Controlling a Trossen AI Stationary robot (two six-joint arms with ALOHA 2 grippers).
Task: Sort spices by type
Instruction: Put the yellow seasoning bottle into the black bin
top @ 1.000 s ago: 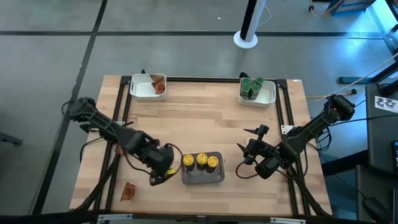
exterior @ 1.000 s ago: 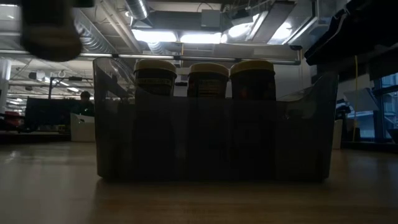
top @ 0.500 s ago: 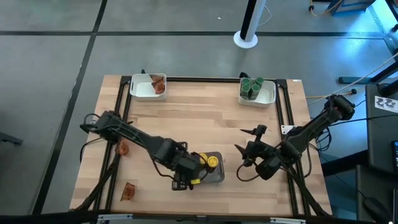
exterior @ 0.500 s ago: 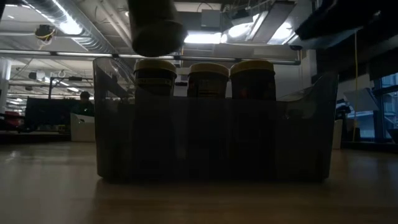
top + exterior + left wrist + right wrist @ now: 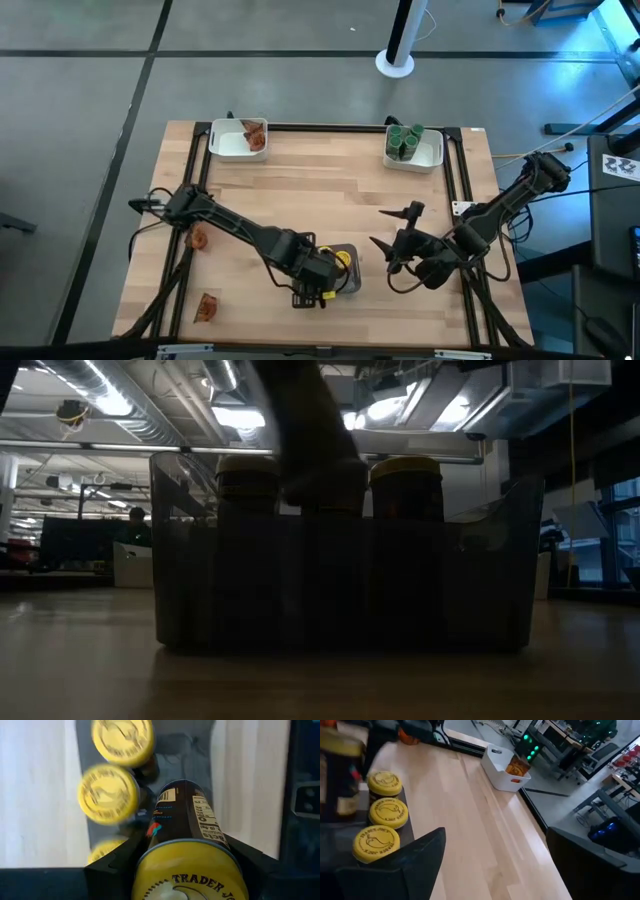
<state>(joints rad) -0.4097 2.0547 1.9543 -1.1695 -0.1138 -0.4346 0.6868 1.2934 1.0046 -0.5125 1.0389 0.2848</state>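
Yellow-lidded dark spice jar (image 5: 186,845), printed label along its side, lies clamped between the two dark fingers of the left gripper (image 5: 318,283), which hangs over the grey rectangular tray (image 5: 349,284) at lower centre of the high view. Three more yellow-lidded jars (image 5: 386,812) stand upright in a row inside that tray; in the high view only two yellow lids show beside the arm, one of them partly, the rest hidden beneath it. In the low view the tray's translucent grey wall (image 5: 480,580) fills the middle of the frame, with jar tops above its rim and a dark blurred shape, the held load or the arm, crossing in front of them.

Right gripper (image 5: 392,240), fingers spread wide and grasping nothing, waits over bare wood just right of the grey tray.

White rectangular tray (image 5: 228,141) at upper left of the desk (image 5: 330,190) holds crinkly reddish-orange packets (image 5: 255,136). A second white tray (image 5: 425,154) at upper right holds green-lidded jars (image 5: 405,135) standing close together.

Two further reddish-orange packets lie loose near the desk's left edge: one (image 5: 198,238) at mid-left beside the left arm, another (image 5: 207,307) at lower left, well apart from every tray.
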